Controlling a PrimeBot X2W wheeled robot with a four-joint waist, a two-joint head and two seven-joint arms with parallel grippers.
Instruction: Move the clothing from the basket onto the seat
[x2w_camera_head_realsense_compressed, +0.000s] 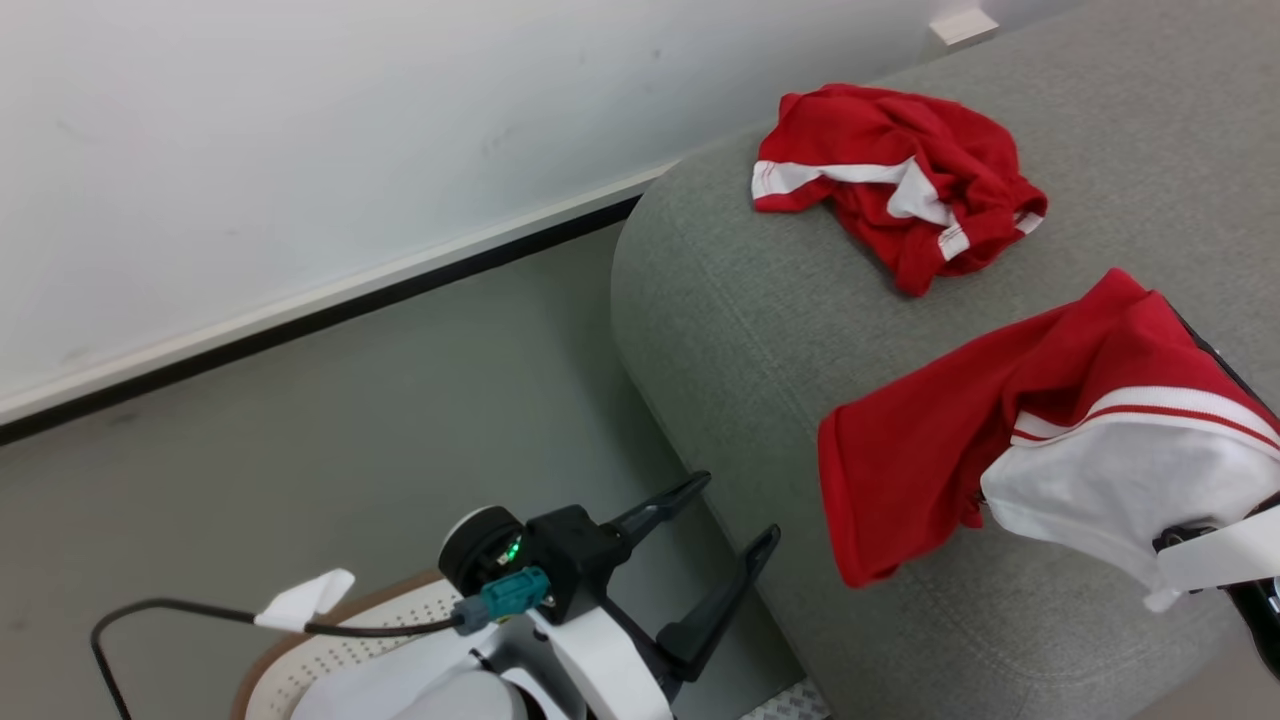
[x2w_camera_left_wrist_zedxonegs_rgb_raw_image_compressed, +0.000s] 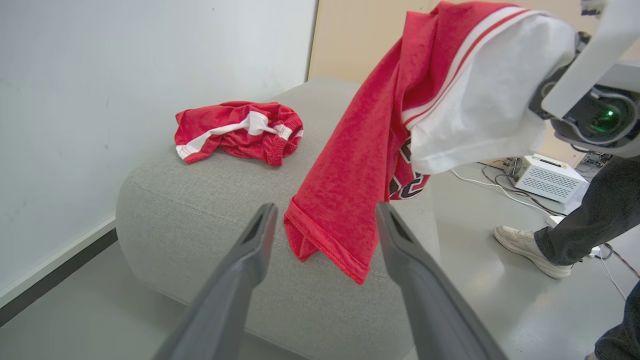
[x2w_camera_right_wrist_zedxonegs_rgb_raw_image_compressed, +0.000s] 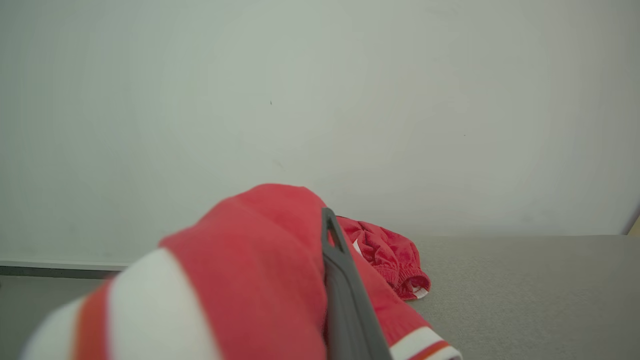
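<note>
The right end effector (x2w_camera_right_wrist_zedxonegs_rgb_raw_image_compressed: 326, 225) is clamping shut on a red jersey (x2w_camera_head_realsense_compressed: 930, 450), which is hanging draped over it above the sofa (x2w_camera_head_realsense_compressed: 720, 300), showing a white panel and red-striped white trim. I cannot tell whether its hem is touching the cushion. White-edged black numerals are peeking from a fold, too hidden to read. Red shorts (x2w_camera_head_realsense_compressed: 900, 180) with white stripes are lying crumpled on the sofa. The left end effector (x2w_camera_head_realsense_compressed: 735, 508) is standing spread apart and empty near the basket (x2w_camera_head_realsense_compressed: 350, 640).
</note>
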